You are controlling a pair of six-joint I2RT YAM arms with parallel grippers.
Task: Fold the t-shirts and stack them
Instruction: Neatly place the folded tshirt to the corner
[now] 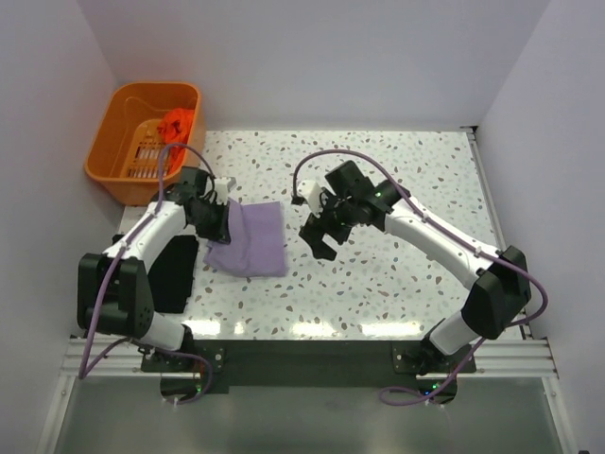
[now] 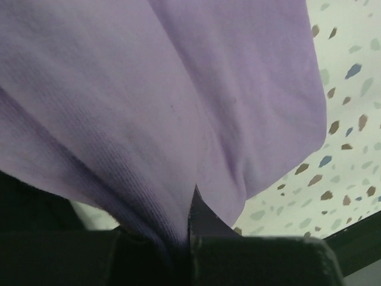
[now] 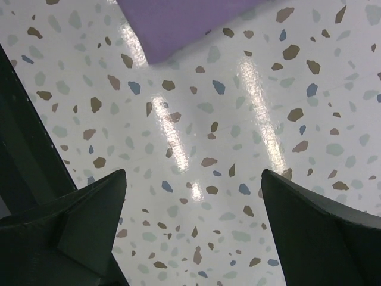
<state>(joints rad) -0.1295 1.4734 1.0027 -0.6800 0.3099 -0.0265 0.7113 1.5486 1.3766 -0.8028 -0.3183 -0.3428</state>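
The lilac-purple t-shirt (image 1: 251, 239) lies folded in a rough rectangle on the speckled table (image 1: 408, 165), left of centre. My left gripper (image 1: 216, 220) is at its left edge, shut on the cloth; in the left wrist view the purple fabric (image 2: 178, 89) fills the frame and runs between the jaws. My right gripper (image 1: 318, 238) is open and empty just right of the shirt, above the bare table; a corner of the shirt (image 3: 184, 24) shows at the top of the right wrist view. The orange-red t-shirt (image 1: 177, 124) lies bunched in the basket. A black t-shirt (image 1: 173, 274) lies at the table's left edge.
The orange plastic basket (image 1: 123, 142) with slotted sides stands off the table's back left corner. White walls close in the back and both sides. The arm bases sit at the near edge.
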